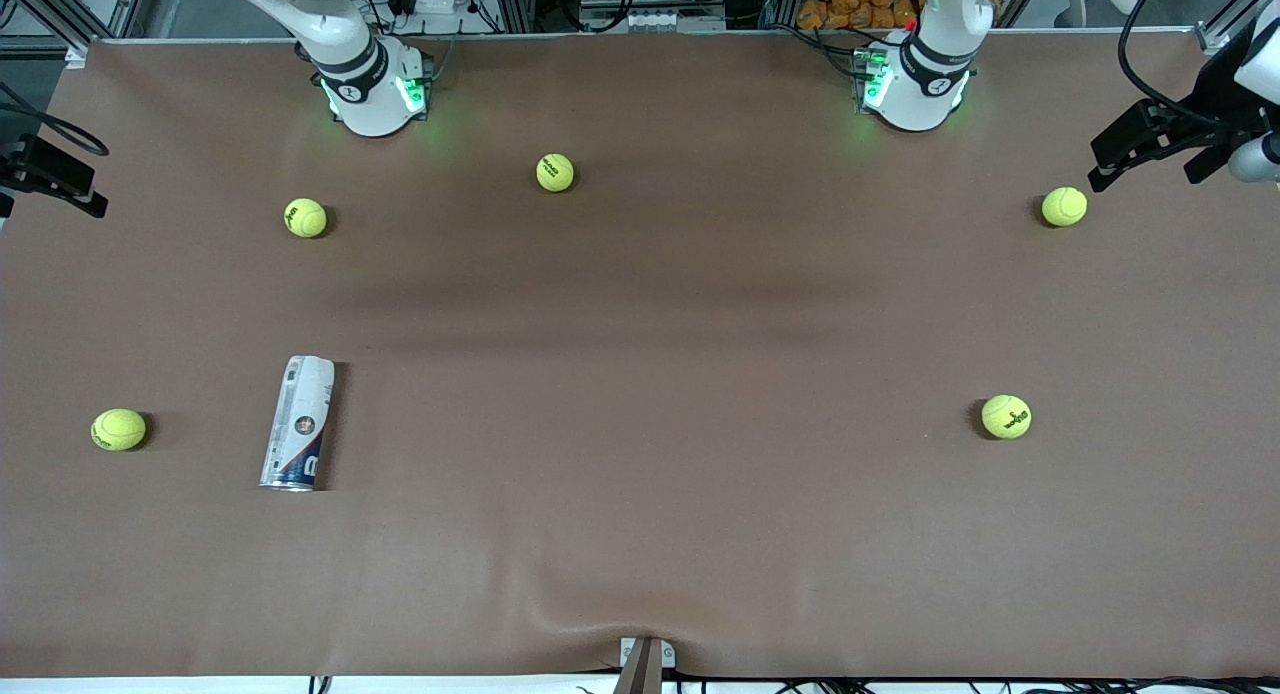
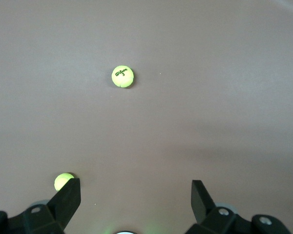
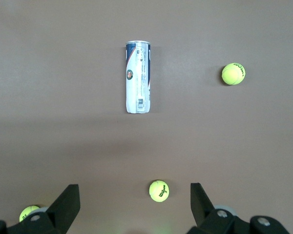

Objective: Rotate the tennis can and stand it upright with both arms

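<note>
Tennis can point(image 1: 298, 423) is lying on its side on the brown table point(image 1: 640, 534), toward the right arm's end, a tennis ball point(image 1: 119, 429) beside it. Right gripper point(image 3: 135, 204) is hovering high over the table, fingers wide apart, holding nothing. Left gripper point(image 2: 136, 197) is waiting above another ball point(image 2: 122, 76), spread wide, empty.

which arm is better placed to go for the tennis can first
Probably the right. The tennis can lies on its side toward the right arm's end of the table, in view ahead of the open right gripper; the left gripper sees only balls.
</note>
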You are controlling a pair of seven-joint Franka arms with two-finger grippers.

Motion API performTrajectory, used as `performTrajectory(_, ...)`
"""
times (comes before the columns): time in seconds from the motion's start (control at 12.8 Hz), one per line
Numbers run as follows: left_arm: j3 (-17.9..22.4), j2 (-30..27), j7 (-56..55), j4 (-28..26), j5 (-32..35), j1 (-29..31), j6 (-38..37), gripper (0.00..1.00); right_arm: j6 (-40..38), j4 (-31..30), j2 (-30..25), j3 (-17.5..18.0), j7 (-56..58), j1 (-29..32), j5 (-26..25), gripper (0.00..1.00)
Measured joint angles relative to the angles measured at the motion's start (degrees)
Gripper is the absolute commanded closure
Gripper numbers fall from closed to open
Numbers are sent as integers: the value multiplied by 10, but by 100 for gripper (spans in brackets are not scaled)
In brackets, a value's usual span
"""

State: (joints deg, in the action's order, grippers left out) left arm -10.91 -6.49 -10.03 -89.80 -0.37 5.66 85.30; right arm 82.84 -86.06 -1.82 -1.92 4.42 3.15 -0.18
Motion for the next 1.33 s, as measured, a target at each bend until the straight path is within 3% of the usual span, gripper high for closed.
performTrajectory(0.62,0,1,0,0,0,0,0,0,-3,-2,0,0,-21,2,0,0)
performTrajectory(0.86,0,5,0,0,0,0,0,0,27,-36,9,-1,-21,3,0,0)
performTrajectory(1.33,0,7,1,1,0,0,0,0,96,-90,80,2,-21,2,1,0)
